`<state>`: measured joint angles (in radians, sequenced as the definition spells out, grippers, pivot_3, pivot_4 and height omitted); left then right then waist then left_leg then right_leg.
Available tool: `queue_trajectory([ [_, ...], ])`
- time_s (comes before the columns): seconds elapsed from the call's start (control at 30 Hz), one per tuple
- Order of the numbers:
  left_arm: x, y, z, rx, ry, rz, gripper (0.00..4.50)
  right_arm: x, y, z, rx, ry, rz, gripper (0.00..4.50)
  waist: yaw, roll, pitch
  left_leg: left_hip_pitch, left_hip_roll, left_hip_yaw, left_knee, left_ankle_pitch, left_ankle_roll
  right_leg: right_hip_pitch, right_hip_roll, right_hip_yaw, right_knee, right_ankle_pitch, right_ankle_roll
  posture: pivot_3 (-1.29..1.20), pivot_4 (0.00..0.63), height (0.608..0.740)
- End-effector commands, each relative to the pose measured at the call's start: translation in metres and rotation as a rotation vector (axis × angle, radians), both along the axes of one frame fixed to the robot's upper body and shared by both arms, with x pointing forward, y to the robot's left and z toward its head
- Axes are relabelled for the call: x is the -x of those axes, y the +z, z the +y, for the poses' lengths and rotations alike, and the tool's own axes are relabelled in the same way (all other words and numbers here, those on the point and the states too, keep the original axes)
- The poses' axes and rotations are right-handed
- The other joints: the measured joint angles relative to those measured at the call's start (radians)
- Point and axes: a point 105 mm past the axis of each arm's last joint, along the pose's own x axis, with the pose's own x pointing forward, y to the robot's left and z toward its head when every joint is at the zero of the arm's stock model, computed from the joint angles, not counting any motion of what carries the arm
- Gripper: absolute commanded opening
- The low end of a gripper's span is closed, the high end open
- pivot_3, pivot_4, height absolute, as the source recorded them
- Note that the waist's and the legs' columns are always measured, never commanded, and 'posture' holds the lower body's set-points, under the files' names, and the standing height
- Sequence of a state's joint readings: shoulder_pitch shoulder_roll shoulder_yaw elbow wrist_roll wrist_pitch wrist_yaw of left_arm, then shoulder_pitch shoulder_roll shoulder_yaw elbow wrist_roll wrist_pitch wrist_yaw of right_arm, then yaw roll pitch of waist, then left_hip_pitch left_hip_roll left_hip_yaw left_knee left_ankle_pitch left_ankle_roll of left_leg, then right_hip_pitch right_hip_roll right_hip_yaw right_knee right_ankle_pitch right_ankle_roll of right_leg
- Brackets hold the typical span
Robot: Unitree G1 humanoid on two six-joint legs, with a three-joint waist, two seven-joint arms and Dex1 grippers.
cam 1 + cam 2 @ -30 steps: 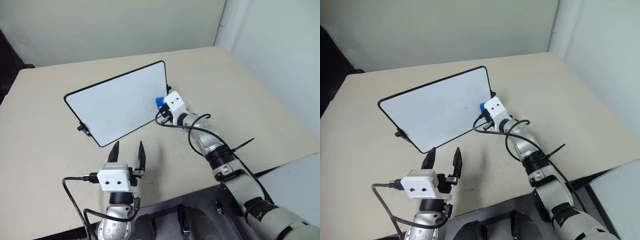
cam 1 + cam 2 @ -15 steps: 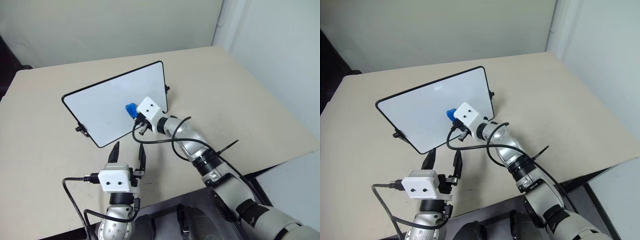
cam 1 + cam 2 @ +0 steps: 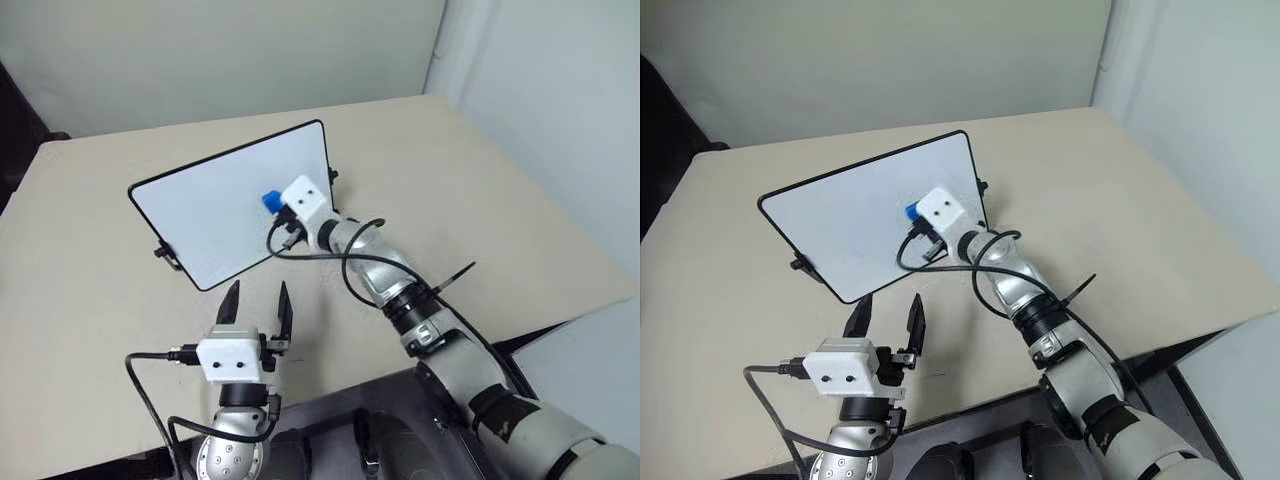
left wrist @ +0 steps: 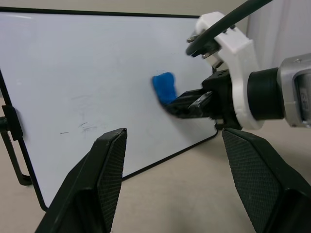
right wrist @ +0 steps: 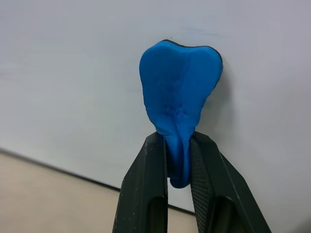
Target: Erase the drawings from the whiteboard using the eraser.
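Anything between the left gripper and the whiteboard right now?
Nothing: bare table separates the open left gripper from the whiteboard, as the left eye view shows.

A beige table (image 3: 480, 190) with a plain matte top carries a whiteboard (image 3: 215, 215), which stands tilted on its small black side knobs, left of the middle and toward the far side. The table's rounded far left corner sits near a pale wall (image 3: 220, 55); its near right edge runs diagonally.

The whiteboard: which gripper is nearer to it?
Right. The right gripper presses the eraser on the whiteboard; the left gripper hovers short of it.
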<state>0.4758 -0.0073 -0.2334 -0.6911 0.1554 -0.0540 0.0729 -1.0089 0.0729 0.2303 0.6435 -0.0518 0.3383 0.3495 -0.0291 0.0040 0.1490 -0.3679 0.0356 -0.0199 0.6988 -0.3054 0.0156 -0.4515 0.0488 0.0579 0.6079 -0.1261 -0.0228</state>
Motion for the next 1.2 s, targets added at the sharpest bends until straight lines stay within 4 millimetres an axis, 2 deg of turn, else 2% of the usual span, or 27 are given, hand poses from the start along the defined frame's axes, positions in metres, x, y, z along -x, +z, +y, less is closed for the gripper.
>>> queue_trajectory([
  [0.03, 0.0, 0.009, -0.002, -0.001, -0.017, -0.033, 3.42, -0.01, 0.023, -0.007, -0.036, -0.077, -0.041, 0.34, -0.001, 0.0, 0.0, 0.0, 0.0, 0.0, 0.0, 0.0, 0.0, 0.0, 0.0, 0.0, -0.001, 0.0, 0.0, 0.0, 0.15, 0.74],
  [0.27, -0.002, 0.008, -0.004, -0.002, -0.024, -0.033, 3.42, -0.008, 0.016, -0.01, -0.003, -0.08, -0.043, 0.34, -0.003, 0.0, 0.0, 0.001, -0.002, -0.001, 0.001, 0.001, 0.0, -0.002, 0.001, -0.001, -0.005, 0.002, 0.003, 0.0, 0.15, 0.74],
  [0.4, -0.001, 0.009, -0.005, -0.001, -0.024, -0.034, 3.42, 0.003, 0.022, -0.023, -0.032, -0.029, -0.045, 0.34, -0.001, 0.0, 0.0, 0.001, -0.002, 0.0, 0.001, -0.004, -0.006, -0.004, 0.0, 0.0, -0.005, 0.009, 0.003, 0.0, 0.15, 0.74],
  [0.63, 0.002, 0.009, -0.004, 0.003, -0.021, -0.032, 3.42, 0.038, 0.029, -0.065, -0.041, 0.076, -0.019, 0.34, 0.011, 0.0, 0.0, -0.002, -0.002, 0.001, 0.0, -0.007, -0.006, -0.007, 0.0, -0.001, -0.006, 0.007, -0.003, 0.0, 0.15, 0.74],
  [0.73, 0.002, 0.009, -0.006, 0.0, -0.027, -0.032, 3.42, 0.046, 0.028, -0.09, -0.012, 0.04, 0.018, 0.34, 0.013, 0.0, 0.0, -0.002, -0.002, 0.003, 0.001, -0.009, -0.004, -0.006, 0.0, 0.0, -0.008, 0.005, -0.001, 0.0, 0.15, 0.74],
  [0.87, 0.003, 0.01, -0.01, -0.006, -0.04, -0.032, 3.42, 0.062, 0.013, -0.125, 0.031, 0.007, 0.209, 0.34, 0.015, 0.0, 0.0, -0.001, -0.002, 0.003, 0.001, -0.01, -0.002, -0.002, 0.0, 0.0, -0.013, 0.005, 0.001, 0.0, 0.15, 0.74],
  [1.03, 0.003, 0.009, -0.014, -0.008, -0.052, -0.025, 3.42, 0.081, -0.025, -0.168, 0.143, -0.041, 0.385, 0.34, 0.024, 0.0, 0.0, 0.003, -0.003, 0.004, 0.002, -0.01, -0.001, 0.005, 0.0, 0.0, -0.016, 0.001, 0.009, 0.0, 0.15, 0.74],
  [1.17, 0.001, 0.009, -0.015, -0.012, -0.055, -0.025, 3.42, 0.085, -0.04, -0.181, 0.173, -0.064, 0.422, 0.34, 0.022, 0.0, 0.0, 0.004, -0.004, 0.004, 0.003, -0.012, 0.002, 0.006, 0.0, 0.002, -0.016, 0.0, 0.015, 0.0, 0.15, 0.74],
  [1.2, 0.001, 0.009, -0.015, -0.013, -0.056, -0.025, 3.42, 0.084, -0.042, -0.183, 0.177, -0.072, 0.427, 0.67, 0.021, 0.0, 0.0, 0.006, -0.004, 0.005, 0.003, -0.012, 0.002, 0.006, 0.0, 0.002, -0.016, 0.001, 0.015, 0.0, 0.15, 0.74],
])
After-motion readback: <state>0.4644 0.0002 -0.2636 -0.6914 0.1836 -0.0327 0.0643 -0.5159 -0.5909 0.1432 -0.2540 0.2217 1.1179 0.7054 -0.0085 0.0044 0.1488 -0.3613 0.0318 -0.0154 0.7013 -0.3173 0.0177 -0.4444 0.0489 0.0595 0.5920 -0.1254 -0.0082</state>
